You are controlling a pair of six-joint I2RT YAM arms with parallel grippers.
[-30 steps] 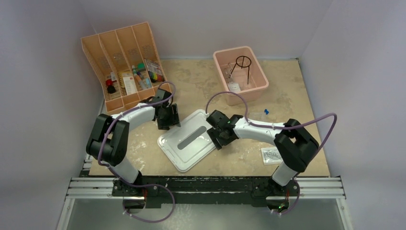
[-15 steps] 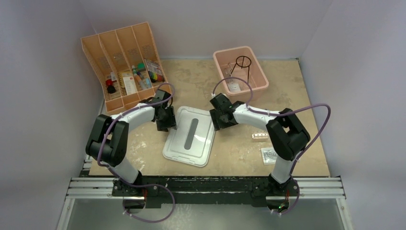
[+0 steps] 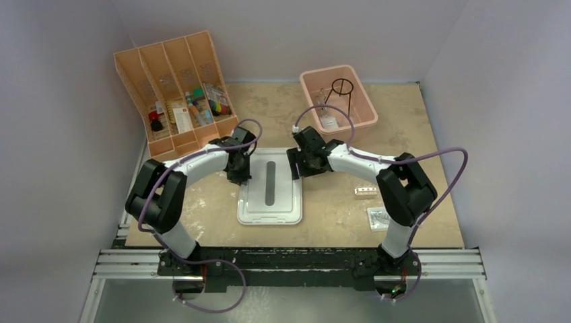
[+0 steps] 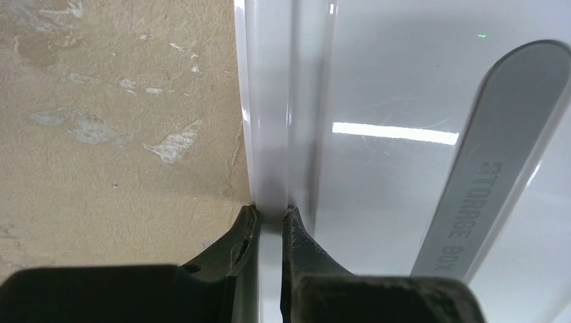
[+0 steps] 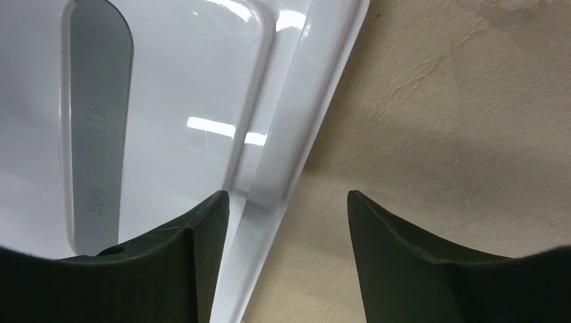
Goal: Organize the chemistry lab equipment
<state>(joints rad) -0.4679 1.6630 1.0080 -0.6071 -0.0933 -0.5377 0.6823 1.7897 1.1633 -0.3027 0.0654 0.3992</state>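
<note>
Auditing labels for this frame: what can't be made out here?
- Top view: small items in the orange tray, too small to identify.
- Top view: clear items in the pink tub, too small.
- Top view: left gripper and right gripper fingertips, hidden under their own wrists.
- Wrist views: white lid, cut off by frame edges.

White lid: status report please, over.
Left gripper shut on white lid left rim. Right gripper open, straddling right rim. Well rack and packet lie clear, to the right.
</note>
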